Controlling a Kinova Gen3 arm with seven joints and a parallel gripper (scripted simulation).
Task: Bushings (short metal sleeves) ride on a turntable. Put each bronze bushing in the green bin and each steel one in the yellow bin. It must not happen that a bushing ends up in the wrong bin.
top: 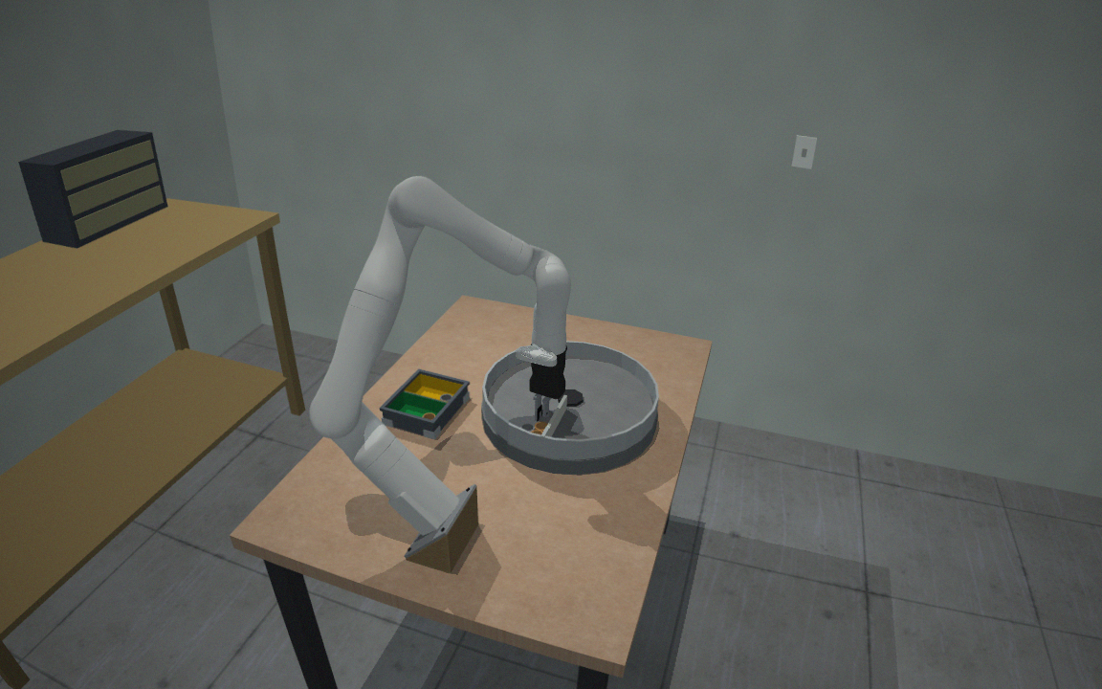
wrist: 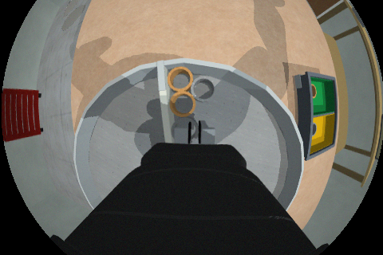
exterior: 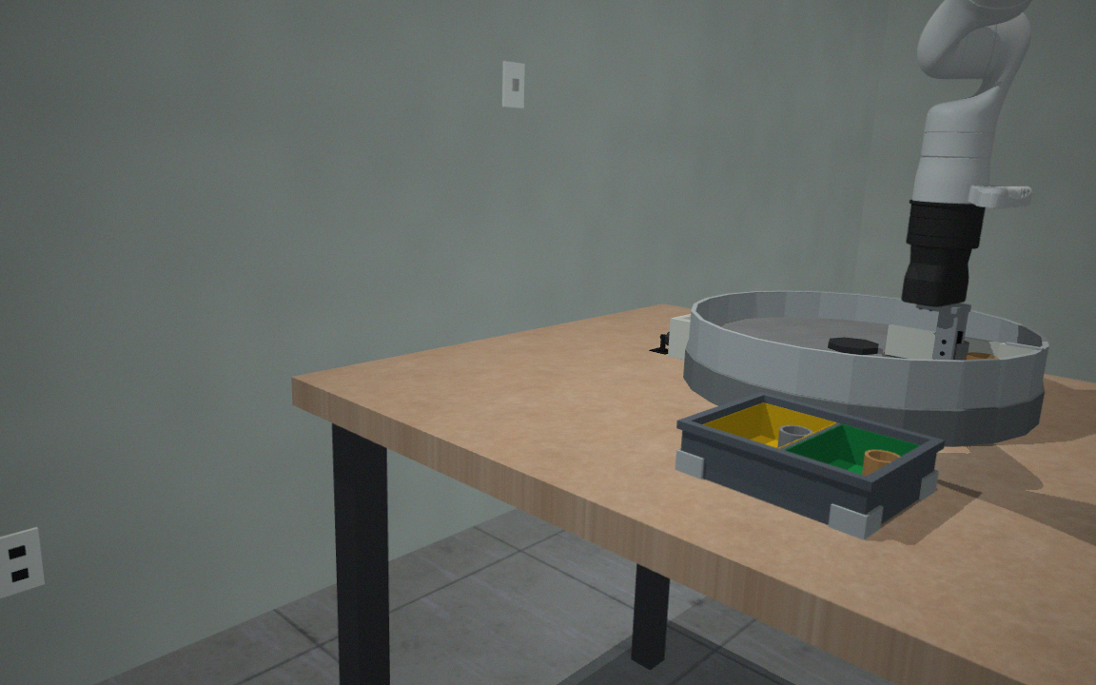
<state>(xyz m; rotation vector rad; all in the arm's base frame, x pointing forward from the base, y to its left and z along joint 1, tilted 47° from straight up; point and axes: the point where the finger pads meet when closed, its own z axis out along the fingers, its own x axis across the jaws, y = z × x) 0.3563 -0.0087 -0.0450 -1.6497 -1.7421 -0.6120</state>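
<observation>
My gripper (top: 539, 415) (exterior: 951, 350) (wrist: 195, 128) points down inside the turntable's rim (top: 501, 434) (exterior: 791, 381) (wrist: 288, 127). It is shut on a steel bushing, with a gap between the fingers; fingers and shadow partly hide this bushing. In the wrist view, two bronze bushings lie beside the divider, one above (wrist: 169, 80) and one below (wrist: 172, 105), both beyond the fingertips. Another steel bushing (wrist: 212, 89) lies to their right. The green bin (exterior: 843, 440) (wrist: 329, 92) holds a bronze bushing (exterior: 880, 463). The yellow bin (exterior: 743, 419) (wrist: 328, 131) holds a steel bushing (exterior: 793, 437).
A pale divider (top: 556, 415) (exterior: 907, 341) (wrist: 163, 101) stands close beside the gripper and runs to the rim. A dark hub (top: 573, 397) (exterior: 852, 344) sits near the turntable's centre. The raised rim stands between the gripper and the two bins.
</observation>
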